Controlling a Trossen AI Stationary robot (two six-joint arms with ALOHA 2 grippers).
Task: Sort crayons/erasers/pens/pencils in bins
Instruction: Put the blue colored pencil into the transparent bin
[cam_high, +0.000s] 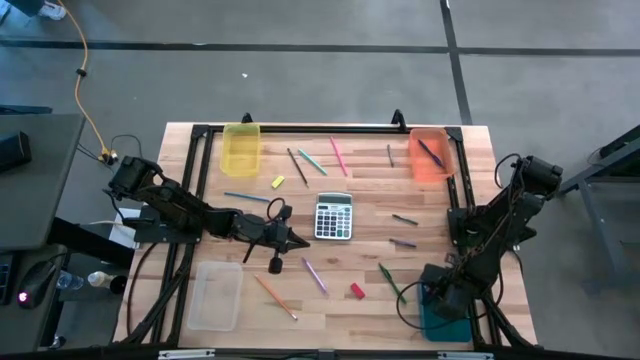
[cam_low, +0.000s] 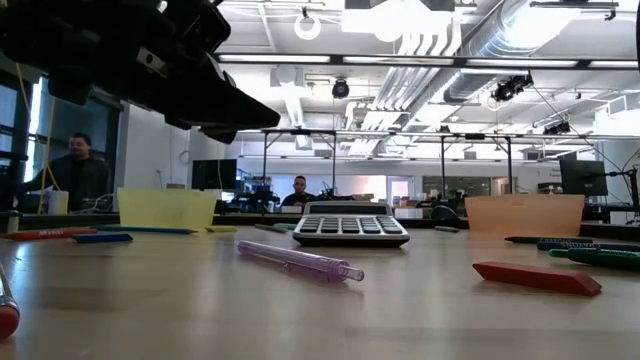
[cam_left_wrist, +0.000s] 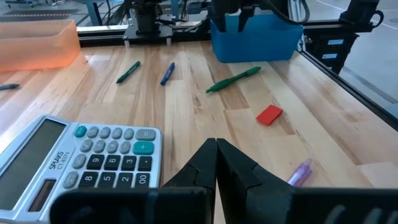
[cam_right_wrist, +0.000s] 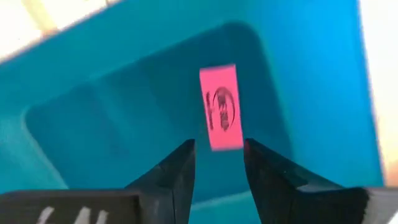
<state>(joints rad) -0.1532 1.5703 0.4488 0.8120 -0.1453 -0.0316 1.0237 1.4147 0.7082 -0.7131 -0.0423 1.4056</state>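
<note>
Eraser (cam_right_wrist: 221, 107) inside bin (cam_right_wrist: 124, 81), beyond fingers (cam_right_wrist: 177, 168)

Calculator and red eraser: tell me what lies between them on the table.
In the high view, bare wood lies between the calculator and the red eraser; nothing else.

Pink eraser (cam_right_wrist: 220, 107), teal bin (cam_right_wrist: 112, 81)

Left gripper (cam_left_wrist: 216, 163) jaws closed beside calculator (cam_left_wrist: 81, 163); red eraser (cam_left_wrist: 269, 114) beyond.
</note>
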